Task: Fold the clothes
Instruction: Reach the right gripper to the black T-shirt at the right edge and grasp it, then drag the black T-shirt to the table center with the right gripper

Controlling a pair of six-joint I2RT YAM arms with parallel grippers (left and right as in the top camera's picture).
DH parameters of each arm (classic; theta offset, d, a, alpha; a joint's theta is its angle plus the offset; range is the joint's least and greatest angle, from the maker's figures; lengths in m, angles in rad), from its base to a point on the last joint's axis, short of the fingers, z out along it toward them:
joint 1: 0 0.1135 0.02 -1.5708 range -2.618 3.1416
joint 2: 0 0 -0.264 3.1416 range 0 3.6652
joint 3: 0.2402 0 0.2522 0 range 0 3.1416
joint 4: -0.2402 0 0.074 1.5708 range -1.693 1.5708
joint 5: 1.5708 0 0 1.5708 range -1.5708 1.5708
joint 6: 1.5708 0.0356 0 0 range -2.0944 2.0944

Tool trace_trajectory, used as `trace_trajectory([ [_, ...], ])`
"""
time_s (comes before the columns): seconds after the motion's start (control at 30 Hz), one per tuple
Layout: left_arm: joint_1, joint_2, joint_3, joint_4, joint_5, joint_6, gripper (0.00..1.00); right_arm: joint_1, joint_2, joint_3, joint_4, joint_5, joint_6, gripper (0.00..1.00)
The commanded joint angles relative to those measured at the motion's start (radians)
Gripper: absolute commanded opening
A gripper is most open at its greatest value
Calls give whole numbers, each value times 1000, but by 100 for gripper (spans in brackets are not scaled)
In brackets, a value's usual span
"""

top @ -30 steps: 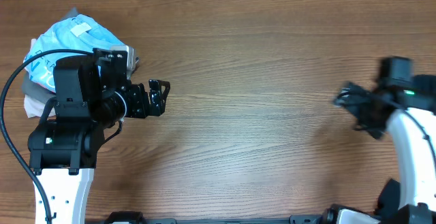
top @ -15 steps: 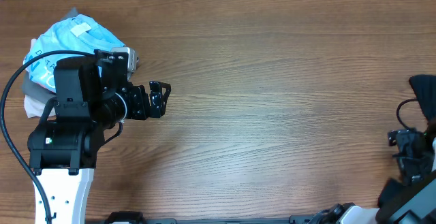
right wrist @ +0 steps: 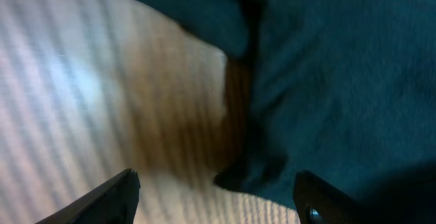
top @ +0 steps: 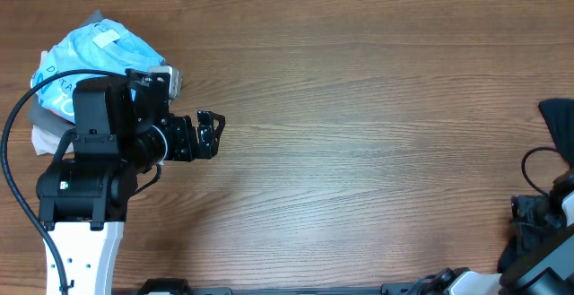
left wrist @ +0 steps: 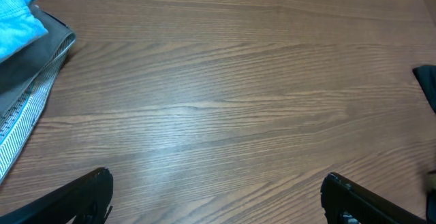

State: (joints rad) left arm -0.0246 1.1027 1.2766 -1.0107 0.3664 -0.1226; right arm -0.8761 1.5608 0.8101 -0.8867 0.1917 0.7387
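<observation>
A pile of folded clothes, light blue on top (top: 94, 48) with grey and white striped pieces under it (left wrist: 27, 94), lies at the table's far left. My left gripper (top: 211, 134) is open and empty over bare wood to the right of the pile; its fingertips show in the left wrist view (left wrist: 216, 193). A dark teal garment (top: 558, 120) lies at the right edge and fills much of the right wrist view (right wrist: 334, 67). My right gripper (right wrist: 218, 197) is open just above the garment's edge, holding nothing. In the overhead view the right arm (top: 538, 228) sits at the lower right corner.
The wooden table (top: 359, 134) spreads between the two arms. A black cable (top: 13, 151) loops beside the left arm. The dark garment also shows at the right edge of the left wrist view (left wrist: 428, 88).
The right arm has swung from the middle right down to the lower right corner, uncovering the dark garment at the right edge. The left arm has barely moved.
</observation>
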Motion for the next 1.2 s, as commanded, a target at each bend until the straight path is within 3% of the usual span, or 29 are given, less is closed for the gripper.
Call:
trace_trajectory([
  [0.0, 2, 3, 26, -4, -10, 23, 100, -5, 3, -40, 24, 24, 22, 72],
  [0.1, 2, 3, 26, -7, -12, 23, 100, -5, 3, -89, 49, 61, 54, 61],
  [0.13, 2, 3, 26, -10, -13, 23, 100, -5, 3, -104, 59, 68, 68, 47],
  [0.17, 2, 3, 26, -11, -15, 23, 100, -5, 3, -119, 72, 66, 72, 18],
  [0.2, 2, 3, 26, -14, -19, 23, 100, -5, 3, -129, 89, 48, 71, 4],
  [0.4, 2, 3, 26, -3, -19, 23, 100, 51, -2, -61, 130, -236, -136, 4],
  [0.67, 2, 3, 26, 29, -18, 22, 100, 349, -56, 121, 144, -513, -241, 4],
  [0.83, 2, 2, 26, 43, -18, 21, 100, 626, -55, 154, 343, -560, -98, 4],
  [1.1, 2, 2, 26, 40, -4, 17, 100, 1074, 10, 154, 904, -499, 171, 4],
  [1.13, 2, 2, 26, 40, -2, 17, 100, 1110, 24, 154, 933, -469, 187, 5],
  [1.17, 2, 2, 26, 40, 1, 18, 100, 1141, 37, 154, 958, -445, 190, 14],
])
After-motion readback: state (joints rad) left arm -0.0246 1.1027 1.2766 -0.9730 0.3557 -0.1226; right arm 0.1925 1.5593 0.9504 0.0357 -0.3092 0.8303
